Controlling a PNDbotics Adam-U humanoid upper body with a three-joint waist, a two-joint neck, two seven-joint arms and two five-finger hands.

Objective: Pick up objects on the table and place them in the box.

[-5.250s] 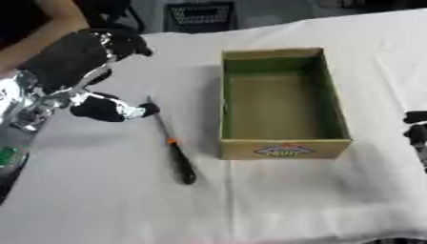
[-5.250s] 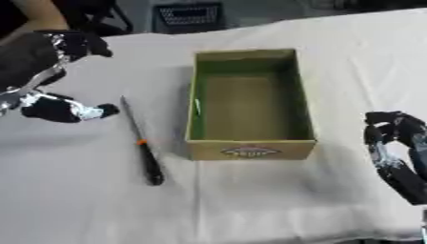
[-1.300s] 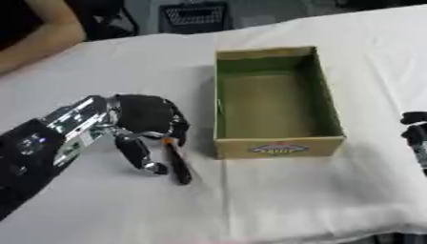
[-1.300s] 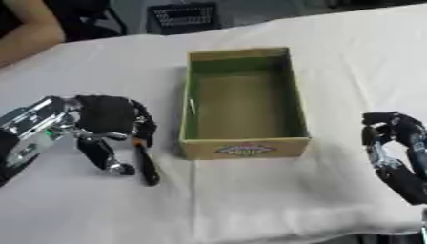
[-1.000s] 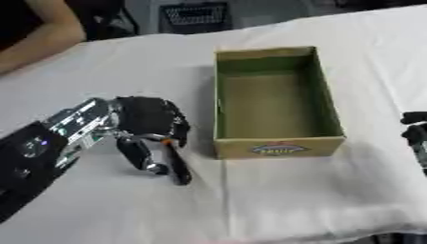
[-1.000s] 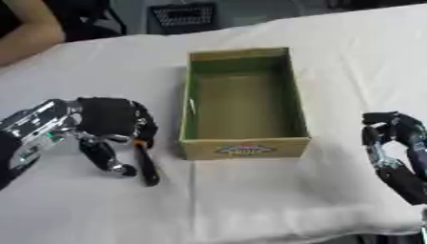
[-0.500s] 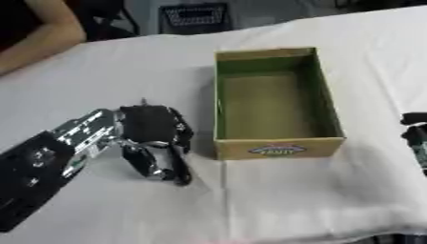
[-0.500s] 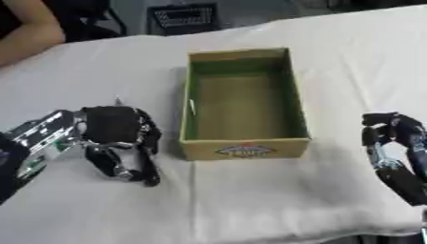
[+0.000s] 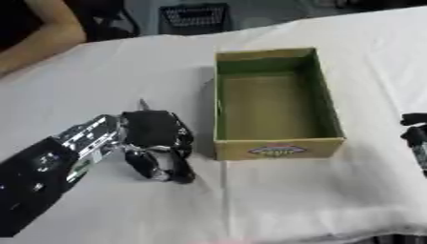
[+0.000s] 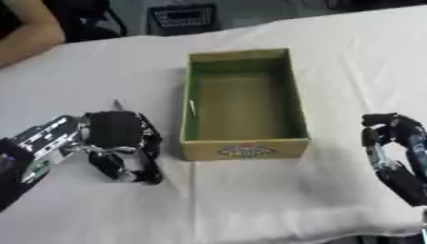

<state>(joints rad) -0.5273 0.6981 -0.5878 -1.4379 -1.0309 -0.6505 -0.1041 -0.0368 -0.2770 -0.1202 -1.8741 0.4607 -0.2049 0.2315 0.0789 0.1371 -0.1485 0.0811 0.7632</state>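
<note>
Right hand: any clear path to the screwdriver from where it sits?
Probably not. The right hand rests right of the box, while the screwdriver lies left of it, already covered by the left hand. The box stands between.

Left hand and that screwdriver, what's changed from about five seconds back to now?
The left hand came down from above the table's left side onto the screwdriver and has curled its fingers over it; only the metal tip and the handle's end show now. The screwdriver is not lifted yet. The box stayed put and empty, and the right hand stayed idle at the right edge.
</note>
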